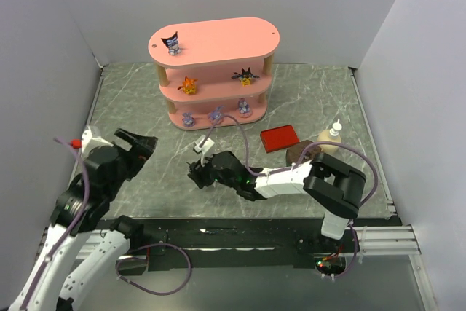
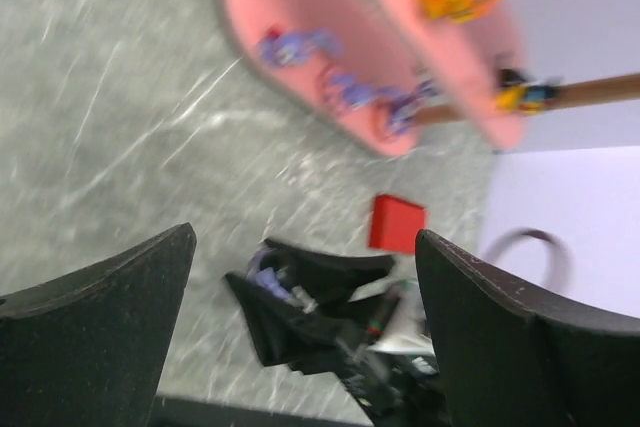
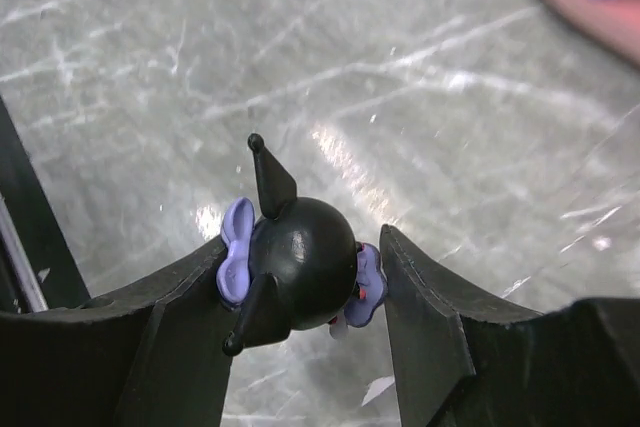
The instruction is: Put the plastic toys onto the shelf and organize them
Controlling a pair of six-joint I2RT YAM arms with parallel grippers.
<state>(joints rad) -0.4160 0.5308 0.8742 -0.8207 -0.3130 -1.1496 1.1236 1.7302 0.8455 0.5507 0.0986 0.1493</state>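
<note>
A pink three-tier shelf (image 1: 215,71) with rounded oblong boards and pale wooden posts stands at the far side of a grey, marbled table (image 1: 131,100). Its top board holds one dark pointed-ear toy (image 1: 172,43) near the left end. The middle board holds an orange toy (image 1: 189,85) on the left and a spiky black-and-yellow toy (image 1: 245,76) on the right. Three lilac toys (image 1: 216,114) stand in a row on the bottom board.

In front of the shelf and well apart from it, the right tool (image 1: 198,174) is clamped on a held toy (image 3: 295,267) — a glossy black round head with pointed ears and lilac bows, pinched between two black fingers over the table. The left tool (image 1: 138,141), off to the shelf's front left, gapes wide with nothing between its jaws.

A flat red box (image 1: 279,138) lies on the table just in front of the shelf's right end. Farther right of the box sit a brown lump (image 1: 302,152) and what may be a pale bottle (image 1: 331,136) — both too small to make out clearly. The right arm reaches across the table in front of them.
</note>
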